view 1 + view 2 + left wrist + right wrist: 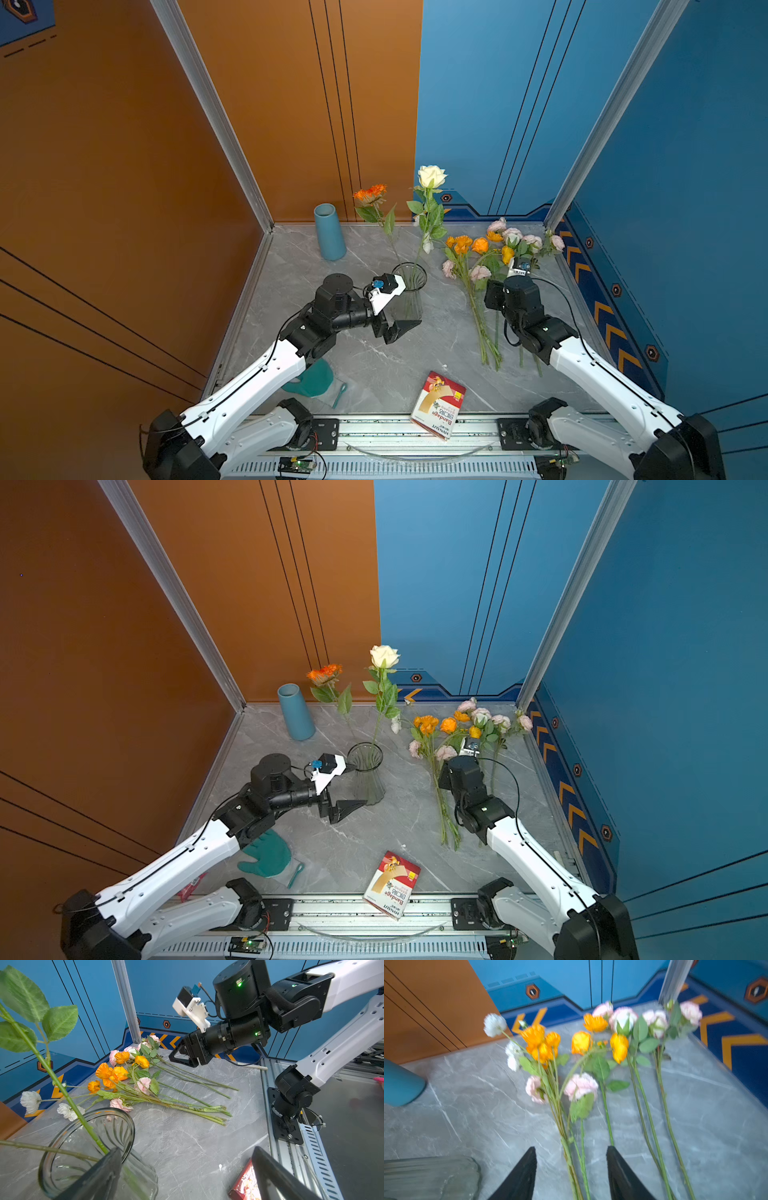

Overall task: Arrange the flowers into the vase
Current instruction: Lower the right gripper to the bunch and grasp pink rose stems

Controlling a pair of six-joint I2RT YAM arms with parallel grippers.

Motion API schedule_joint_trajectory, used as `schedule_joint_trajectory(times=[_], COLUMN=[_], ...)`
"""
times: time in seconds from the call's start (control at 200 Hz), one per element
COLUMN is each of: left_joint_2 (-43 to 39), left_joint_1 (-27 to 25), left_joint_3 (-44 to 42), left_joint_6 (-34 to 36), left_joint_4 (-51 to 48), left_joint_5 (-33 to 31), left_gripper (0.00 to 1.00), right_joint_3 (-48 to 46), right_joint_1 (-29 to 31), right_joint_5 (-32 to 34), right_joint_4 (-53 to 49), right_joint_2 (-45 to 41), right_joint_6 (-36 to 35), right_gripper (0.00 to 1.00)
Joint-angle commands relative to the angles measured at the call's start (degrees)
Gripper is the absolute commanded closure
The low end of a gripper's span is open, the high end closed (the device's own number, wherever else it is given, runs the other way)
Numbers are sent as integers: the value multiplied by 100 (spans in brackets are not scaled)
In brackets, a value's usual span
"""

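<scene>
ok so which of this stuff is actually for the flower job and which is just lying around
For the job: glass vase; white rose and orange flower already standing in it; loose flowers lying flat.

Lying about: blue cylinder; bandage box; teal watering can.

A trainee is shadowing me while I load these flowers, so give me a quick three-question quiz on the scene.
1. True or false: the left gripper is open beside the glass vase.
2. How many stems stand in the glass vase?
3. The right gripper is: A shut on a stem; B open above the loose flowers; C inside the vase.
Key: 1 true; 2 two; 3 B.
</scene>
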Motion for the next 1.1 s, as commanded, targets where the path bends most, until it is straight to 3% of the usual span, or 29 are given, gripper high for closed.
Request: schedule_joint_trajectory(times=[0.0, 0.255, 0.435, 0.641, 1.096], left_joint_2=[52, 154, 292, 316, 291], left_joint_1=[-29, -39, -196, -256, -273], left_joint_3=[-44, -27, -18, -14, 9], left_joint_6=[74, 54, 49, 71, 164], left_joint_4=[-15, -14, -10, -32, -141], left_joint_5=[-82, 113, 102, 95, 32], left_gripper=[2, 2, 2, 2, 2], right_joint_3=[-42, 93, 231, 263, 476], right_joint_1=[-233, -345, -372, -433, -527], right_joint_5=[-961, -1279, -1361, -1293, -1500], right_joint_4=[-1120, -1182, -1161, -946, -810], right_joint_2=[277, 1358, 1995, 2225, 2701], right_joint_6=[224, 243, 247, 241, 127], right_gripper=[50, 56, 66, 71, 73])
